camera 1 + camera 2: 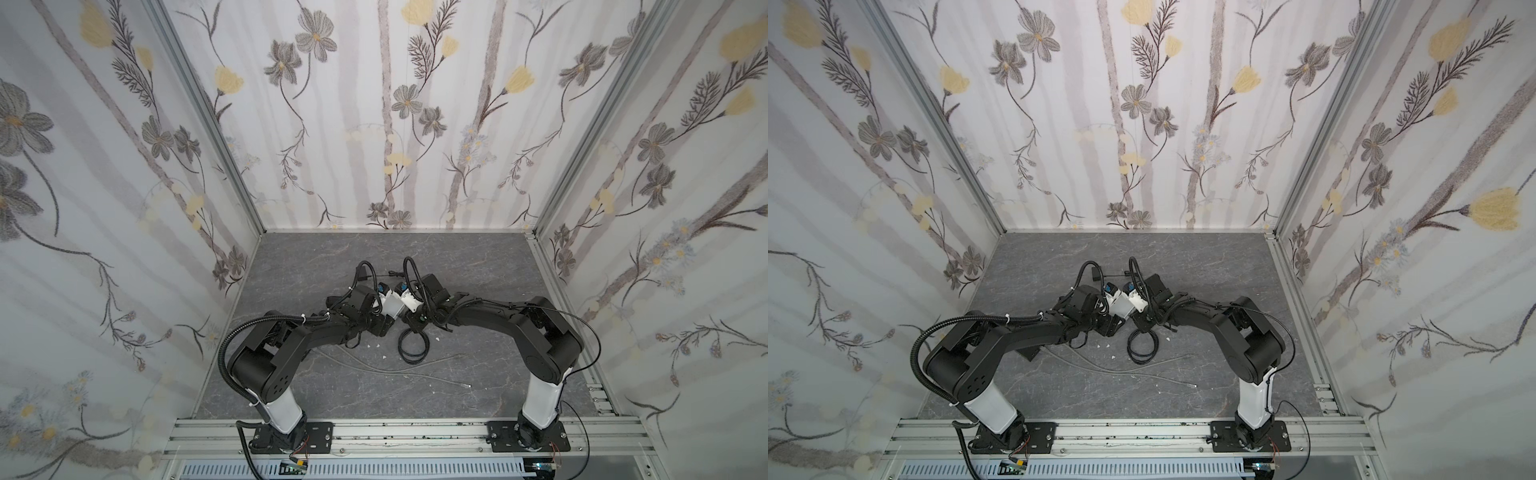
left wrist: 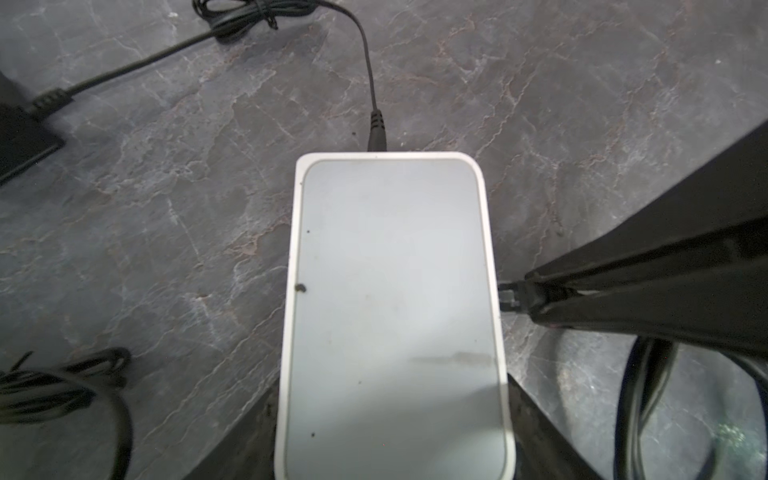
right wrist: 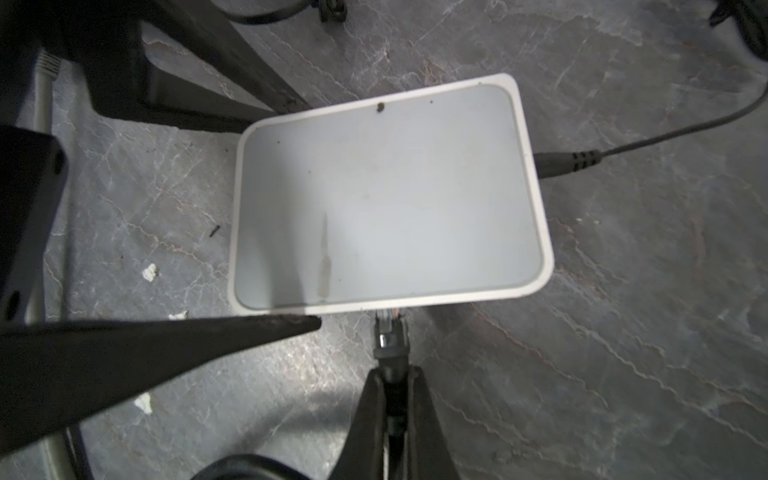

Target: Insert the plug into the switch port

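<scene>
Right gripper (image 3: 391,368) is pinched tight on the black boot just behind the plug (image 3: 390,334). The plug's clear nose is right up against the long side face of the box (image 3: 390,195). I can't see the port itself, since it's tucked under the rim, so I can't say how far in the nose is. Most of the plug body is showing though, so my guess is it's at the mouth and not seated.

Left gripper (image 2: 390,386) is spread wide around the box, one finger along each long side. It looks clamped on it rather than just hovering. The box is held up off the table (image 3: 623,332) between the two arms, with a power lead (image 3: 567,161) already in one short end.

Handling-wise, I reckon:
- The plug is tiny, light, hard plastic. The latch tab is the fragile bit, so don't squeeze there.
- The boot is the right place to hold it. That's rubbery, so less slip, and it leaves the whole front free to go in.
- The cord (image 1: 411,349) is coiled and springy, so it'll probably tug the plug off line.
- The box looks light with smooth sides, and would likely shift if pushed, hence the brace on the sides.
</scene>
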Robot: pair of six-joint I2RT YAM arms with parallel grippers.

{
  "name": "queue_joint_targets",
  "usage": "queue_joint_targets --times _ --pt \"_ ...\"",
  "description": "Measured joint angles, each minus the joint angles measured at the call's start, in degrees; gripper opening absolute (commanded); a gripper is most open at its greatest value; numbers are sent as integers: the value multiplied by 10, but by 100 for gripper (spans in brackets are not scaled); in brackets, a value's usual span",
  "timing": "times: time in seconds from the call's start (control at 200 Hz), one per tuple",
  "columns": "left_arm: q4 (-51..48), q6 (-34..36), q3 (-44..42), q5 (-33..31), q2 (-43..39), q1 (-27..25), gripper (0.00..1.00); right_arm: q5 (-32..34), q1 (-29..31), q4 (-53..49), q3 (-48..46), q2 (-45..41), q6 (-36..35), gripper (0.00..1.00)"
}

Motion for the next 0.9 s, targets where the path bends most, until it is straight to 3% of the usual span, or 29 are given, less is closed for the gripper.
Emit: queue_joint_targets --times 0.899 --pt "5 -11 0 -25 -12 0 64 27 9 -75 81 21 0 0"
